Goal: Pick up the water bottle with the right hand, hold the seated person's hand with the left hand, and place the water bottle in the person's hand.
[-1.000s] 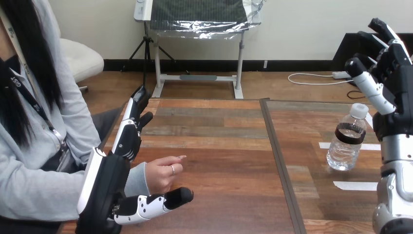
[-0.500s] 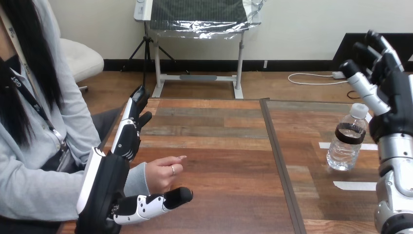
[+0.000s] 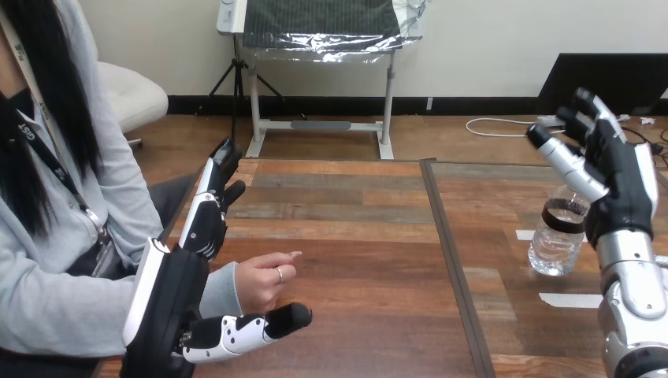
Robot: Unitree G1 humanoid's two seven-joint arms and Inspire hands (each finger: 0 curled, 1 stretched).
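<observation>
right robot hand drops toward the bottle; left side unchanged

over the last second the right robot hand (image 3: 622, 181) has come down and inward, from high at the view's right edge to just above and behind the water bottle (image 3: 555, 246). its fingers are spread wide and straight, holding nothing. its thumb now crosses in front of the bottle's cap, so i cannot tell whether it touches the bottle there. the bottle has not moved: it stands upright on the right part of the worktop (image 3: 370, 260), between two strips of white tape (image 3: 571, 300).

on the other side nothing has shifted. the left robot hand (image 3: 169, 303) sits at the worktop's near left corner, open, with its fingers stretched straight away from the robot and its thumb reaching out to the right. the person's hand (image 3: 264, 282) lies loosely curled in the gap between them, just above the thumb and beside the palm. no finger or thumb is curled round it, so this reads as waiting beside it rather than a hold.

my judgement of the change: the pick-up is the step in hand, and it is at the approach, not the grasp. the right robot hand looks too high on the bottle. it likely needs to sink until the bottle's body sits between thumb and fingers before closing. a tall, light bottle could tip if the thumb nudges its top first. the left hold and the hand-over are both yet to be done.
</observation>
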